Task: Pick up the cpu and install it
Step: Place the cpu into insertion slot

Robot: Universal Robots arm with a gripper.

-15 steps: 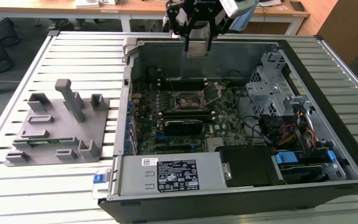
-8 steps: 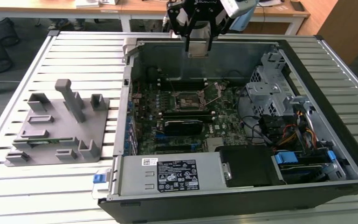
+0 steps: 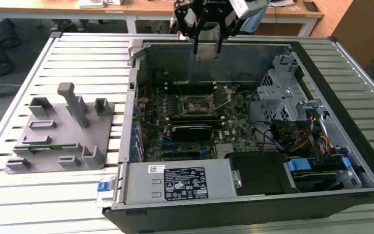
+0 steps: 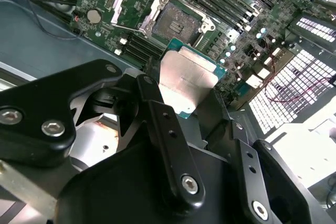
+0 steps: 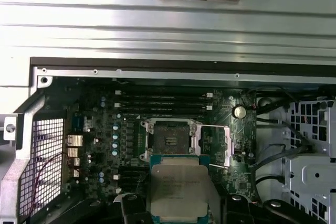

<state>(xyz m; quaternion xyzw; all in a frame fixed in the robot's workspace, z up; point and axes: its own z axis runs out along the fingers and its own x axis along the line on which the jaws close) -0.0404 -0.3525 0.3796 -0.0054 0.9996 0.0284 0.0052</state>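
Note:
My gripper (image 3: 208,50) hangs over the far wall of the open computer case (image 3: 362,141), shut on the cpu (image 3: 208,41), a flat silver-topped square with a thin rim. Both wrist views show the cpu (image 4: 189,80) (image 5: 178,188) clamped by its edges between the black fingers (image 4: 157,114) (image 5: 130,205). Below it on the green motherboard lies the square socket (image 3: 196,104) (image 4: 176,22) (image 5: 170,140). Its metal cover plate (image 5: 216,145) is flipped open and the contact field is bare. The cpu is well above the socket, apart from it.
A grey fixture block (image 3: 64,131) with upright posts stands on the slatted table (image 3: 50,204) at the exterior view's left. Inside the case are a black module (image 3: 190,131), a power supply (image 3: 180,183), a metal drive cage (image 3: 281,95) and loose cables (image 3: 304,141).

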